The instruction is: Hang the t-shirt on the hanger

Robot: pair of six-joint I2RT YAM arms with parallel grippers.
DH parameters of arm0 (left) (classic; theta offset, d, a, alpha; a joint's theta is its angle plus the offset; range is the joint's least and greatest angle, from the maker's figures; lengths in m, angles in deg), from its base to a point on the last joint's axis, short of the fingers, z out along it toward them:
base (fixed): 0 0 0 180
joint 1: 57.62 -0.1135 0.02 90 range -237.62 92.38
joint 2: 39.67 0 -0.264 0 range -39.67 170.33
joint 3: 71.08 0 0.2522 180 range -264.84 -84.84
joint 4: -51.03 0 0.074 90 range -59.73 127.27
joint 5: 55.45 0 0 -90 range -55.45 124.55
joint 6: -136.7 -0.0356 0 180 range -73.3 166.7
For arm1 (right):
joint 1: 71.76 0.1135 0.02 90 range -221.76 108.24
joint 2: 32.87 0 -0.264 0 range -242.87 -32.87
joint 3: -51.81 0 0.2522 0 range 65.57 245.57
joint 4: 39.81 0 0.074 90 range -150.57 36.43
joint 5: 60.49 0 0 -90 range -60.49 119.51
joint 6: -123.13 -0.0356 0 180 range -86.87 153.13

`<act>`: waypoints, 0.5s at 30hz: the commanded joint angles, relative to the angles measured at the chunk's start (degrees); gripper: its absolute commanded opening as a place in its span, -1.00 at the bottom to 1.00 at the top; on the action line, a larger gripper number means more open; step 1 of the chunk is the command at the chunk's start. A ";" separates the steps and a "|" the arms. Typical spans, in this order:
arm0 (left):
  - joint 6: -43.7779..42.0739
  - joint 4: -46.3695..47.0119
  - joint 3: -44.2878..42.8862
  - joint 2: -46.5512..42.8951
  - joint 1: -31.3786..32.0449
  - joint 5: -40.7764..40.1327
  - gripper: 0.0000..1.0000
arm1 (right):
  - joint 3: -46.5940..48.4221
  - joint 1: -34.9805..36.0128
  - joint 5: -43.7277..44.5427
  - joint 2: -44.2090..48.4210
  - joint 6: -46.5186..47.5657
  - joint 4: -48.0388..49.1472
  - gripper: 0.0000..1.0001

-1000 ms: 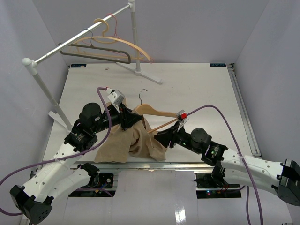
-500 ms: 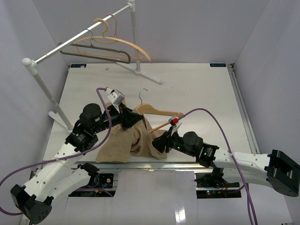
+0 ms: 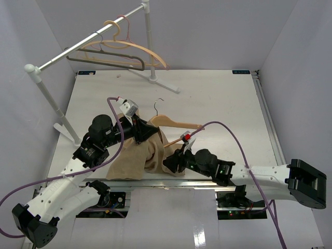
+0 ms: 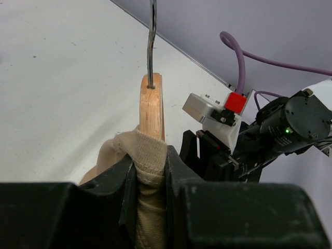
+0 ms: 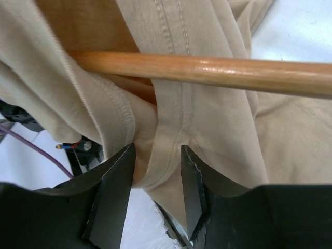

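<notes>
The t-shirt (image 3: 140, 158) lies bunched under the hanger (image 3: 176, 124), its collar pulled over the hanger's neck; cloth hides one arm of the hanger. The left gripper (image 4: 150, 179) is clamped on that collar just below the hook (image 4: 151, 41). The right gripper (image 5: 155, 176), beneath the crossbar (image 5: 207, 70), has its jaws apart around a seam fold (whether they touch it is unclear).

Seen from above: L gripper (image 3: 141, 133) sits on the bunched tan t-shirt (image 3: 129, 161) at the wooden hanger (image 3: 176, 123)'s left end, w/ R gripper (image 3: 171, 162) at the shirt's right edge, near the table (image 3: 218, 98) front.
</notes>
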 commanded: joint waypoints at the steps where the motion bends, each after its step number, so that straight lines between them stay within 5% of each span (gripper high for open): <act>1: 0.36 2.32 -1.50 -0.95 0.13 1.03 -1.00 | 2.33 1.17 8.08 -1.00 -2.18 -2.87 -0.36; 6: -0.31 0.97 -2.15 -1.16 0.13 0.31 -1.00 | 0.92 1.47 16.01 3.30 -2.81 -8.27 -0.81; 15: -3.23 -2.41 -3.75 -2.66 0.13 2.66 -1.00 | -3.13 1.41 26.92 19.18 -1.30 -17.45 -0.84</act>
